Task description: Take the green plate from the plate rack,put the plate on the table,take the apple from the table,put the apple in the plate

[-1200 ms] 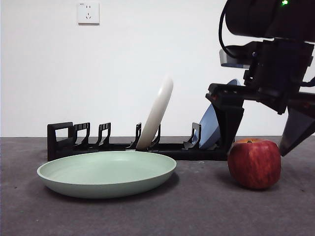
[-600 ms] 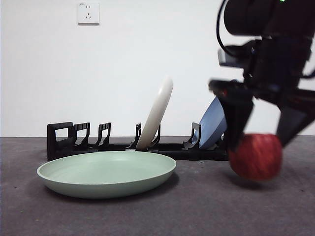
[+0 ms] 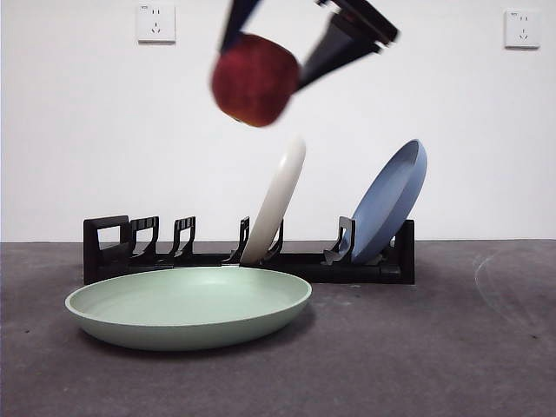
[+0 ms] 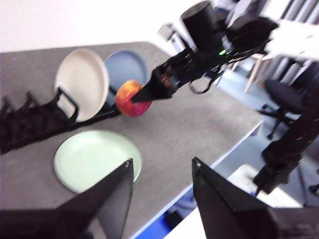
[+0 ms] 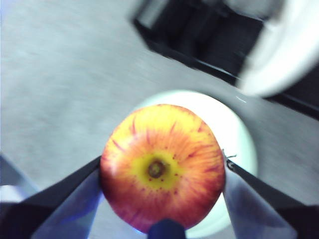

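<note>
The red apple [image 3: 254, 79] hangs high in the air, held between the black jaws of my right gripper [image 3: 269, 61], above the green plate [image 3: 188, 305]. The right wrist view shows the apple [image 5: 162, 167] stem-up between the jaws, with the green plate [image 5: 234, 127] below it. That plate lies flat on the dark grey table [image 3: 417, 356] in front of the black plate rack [image 3: 113, 248]. My left gripper [image 4: 162, 174] is open, high above the table edge, looking down on the plate [image 4: 97, 159] and the apple [image 4: 130, 98].
A cream-white plate [image 3: 278, 200] and a blue plate [image 3: 391, 204] stand upright in the rack. Wall sockets [image 3: 155, 23] sit on the white wall behind. An office chair [image 4: 289, 97] stands beyond the table's edge.
The right gripper closed on the apple at the right of the table, lifted it, and carried it up and to the left, over the green plate.
</note>
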`<act>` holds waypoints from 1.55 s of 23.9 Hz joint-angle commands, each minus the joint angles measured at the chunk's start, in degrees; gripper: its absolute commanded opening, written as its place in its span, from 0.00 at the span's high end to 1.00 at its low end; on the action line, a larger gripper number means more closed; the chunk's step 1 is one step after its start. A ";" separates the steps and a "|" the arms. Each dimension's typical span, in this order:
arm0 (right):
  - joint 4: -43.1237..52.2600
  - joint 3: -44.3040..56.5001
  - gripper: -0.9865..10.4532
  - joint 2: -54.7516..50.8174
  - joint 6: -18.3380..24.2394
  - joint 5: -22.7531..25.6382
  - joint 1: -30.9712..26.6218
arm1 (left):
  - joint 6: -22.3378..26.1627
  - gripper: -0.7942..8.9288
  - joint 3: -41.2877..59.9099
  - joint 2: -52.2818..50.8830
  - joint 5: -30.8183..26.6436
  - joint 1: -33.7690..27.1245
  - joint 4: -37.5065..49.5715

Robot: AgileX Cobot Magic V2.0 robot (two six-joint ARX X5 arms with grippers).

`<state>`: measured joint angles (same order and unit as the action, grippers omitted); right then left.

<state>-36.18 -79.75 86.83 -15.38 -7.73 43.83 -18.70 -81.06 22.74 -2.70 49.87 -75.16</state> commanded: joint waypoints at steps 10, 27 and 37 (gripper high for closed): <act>-1.27 -7.89 0.92 20.11 0.46 0.68 1.97 | 0.55 0.72 0.04 -0.42 -1.81 -0.15 -0.61; -2.84 -7.85 0.92 26.60 0.68 2.45 3.06 | 0.94 0.72 0.04 -0.42 -1.84 0.11 -0.61; -2.80 -7.82 0.92 26.71 2.23 3.65 3.08 | 0.96 0.72 0.02 -0.42 -1.81 0.11 -0.63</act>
<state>-39.35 -87.33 112.60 -14.02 -4.38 46.65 -18.48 -81.06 22.74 -4.36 49.91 -76.14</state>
